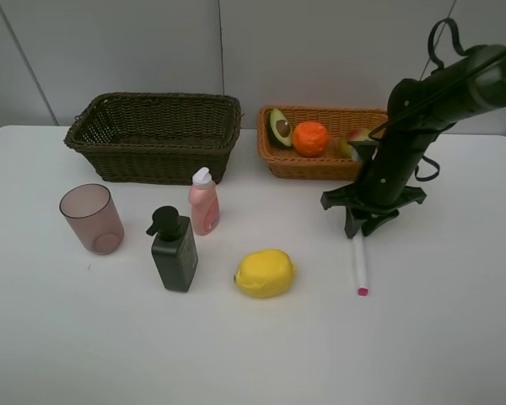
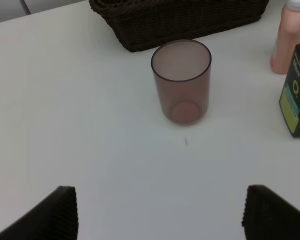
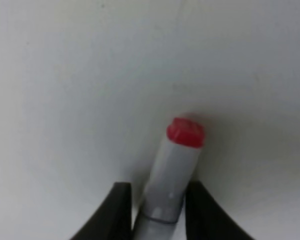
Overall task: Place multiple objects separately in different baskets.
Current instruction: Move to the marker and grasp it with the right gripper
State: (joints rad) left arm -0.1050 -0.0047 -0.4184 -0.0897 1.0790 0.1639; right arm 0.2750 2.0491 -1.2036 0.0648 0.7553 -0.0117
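My right gripper [image 1: 355,229] points down at the table and is shut on the white end of the pink-tipped marker [image 1: 360,268]; in the right wrist view its dark fingers [image 3: 117,210] press both sides of the marker [image 3: 177,165]. The left gripper [image 2: 160,215] is open, with the translucent pinkish cup [image 2: 181,80] upright ahead of it. The light tan basket [image 1: 312,166] holds the halved avocado [image 1: 280,126], orange [image 1: 310,138] and mango [image 1: 354,142]. The dark basket [image 1: 152,156] looks empty. The lemon [image 1: 265,272], pump bottle [image 1: 174,251] and pink bottle [image 1: 204,202] stand on the table.
The cup [image 1: 92,218] stands at the left, in front of the dark basket. Both baskets sit side by side along the back of the white table. The right arm reaches in from the upper right, over the tan basket's right end.
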